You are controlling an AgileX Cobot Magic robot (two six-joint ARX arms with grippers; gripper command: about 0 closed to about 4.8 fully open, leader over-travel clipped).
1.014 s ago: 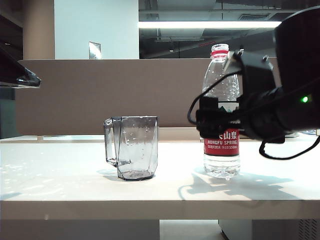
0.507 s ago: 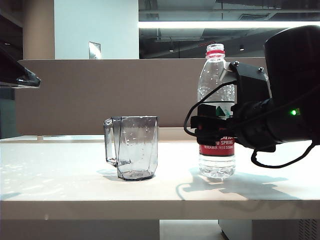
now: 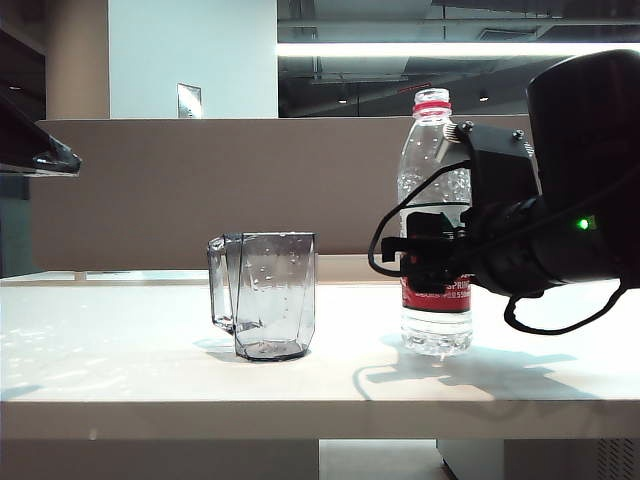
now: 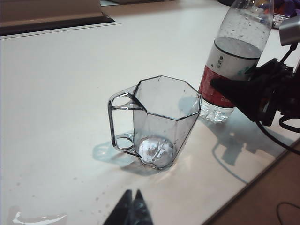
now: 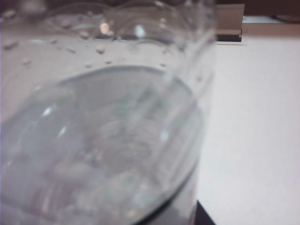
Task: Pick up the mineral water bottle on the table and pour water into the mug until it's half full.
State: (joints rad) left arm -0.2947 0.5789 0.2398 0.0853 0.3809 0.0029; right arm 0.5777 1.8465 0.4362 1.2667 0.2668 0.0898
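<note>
Two things stand on my wide white table (image 3: 150, 375): a tall clear plastic water bottle with a red neck ring and a red-and-white label (image 3: 436, 222), and a smoky grey see-through mug with flat sides and a pointy handle (image 3: 265, 295). Both are upright. The mug is near the middle of the table and the bottle stands apart from it, toward the right.

My right gripper (image 3: 418, 262) is at the bottle, around the label. From the outside camera I see only its black side in front of the label, so I cannot tell if my fingers are pressing the bottle or just sitting beside it. My left wrist camera shows one dark finger (image 4: 234, 89) lying across the red part of the label, but the other side is hidden behind the bottle.

My right wrist camera is so close that the bottle fills almost all of it. It shows the clear water (image 5: 103, 150) inside with its top edge, and drops on the plastic above. One of my own dark fingertips is seen there at the bottom edge.

My left gripper (image 4: 131, 213) hangs over the table to the left of the mug, touching nothing. Its two dark tips are pressed together. The outside camera shows them at its left edge.

Only my left wrist camera looks down into the mug, and I cannot tell if any water is in it.
</note>
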